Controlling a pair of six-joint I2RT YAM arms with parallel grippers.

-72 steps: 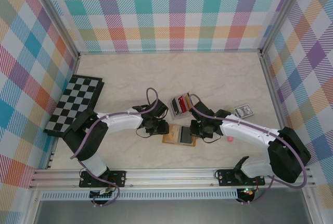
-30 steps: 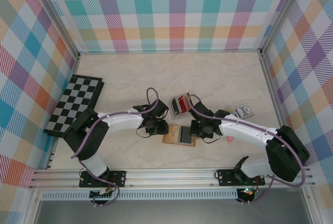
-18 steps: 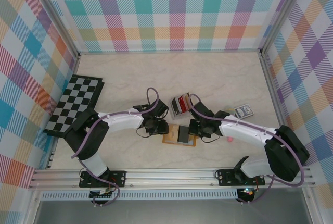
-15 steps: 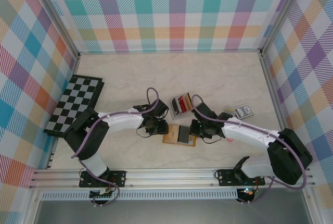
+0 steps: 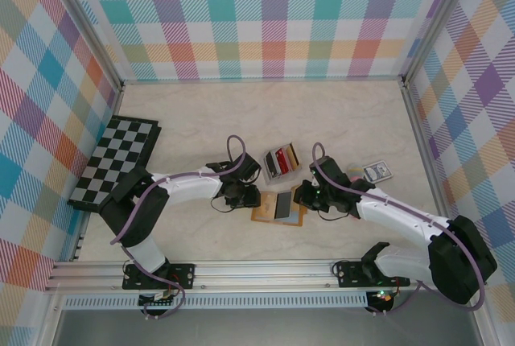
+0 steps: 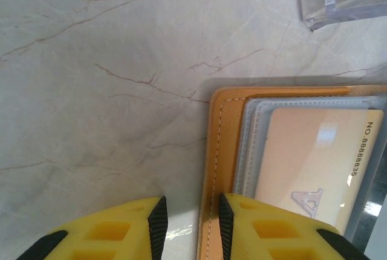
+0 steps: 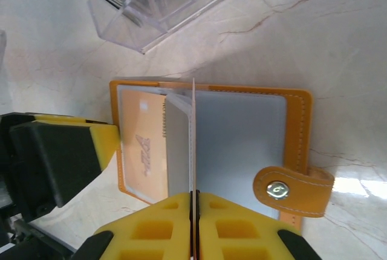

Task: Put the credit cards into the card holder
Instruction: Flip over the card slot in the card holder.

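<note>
Steadying the card holder (image 6: 219,151) with slightly parted left fingers (image 6: 121,230); pinching, seemingly, a credit card (image 7: 179,151) in right fingers (image 7: 151,230) for slotting.

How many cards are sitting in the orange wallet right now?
1: a peach card in the card holder's sleeve beside the left gripper. More may be hidden behind the upright card the right gripper pinches.
</note>
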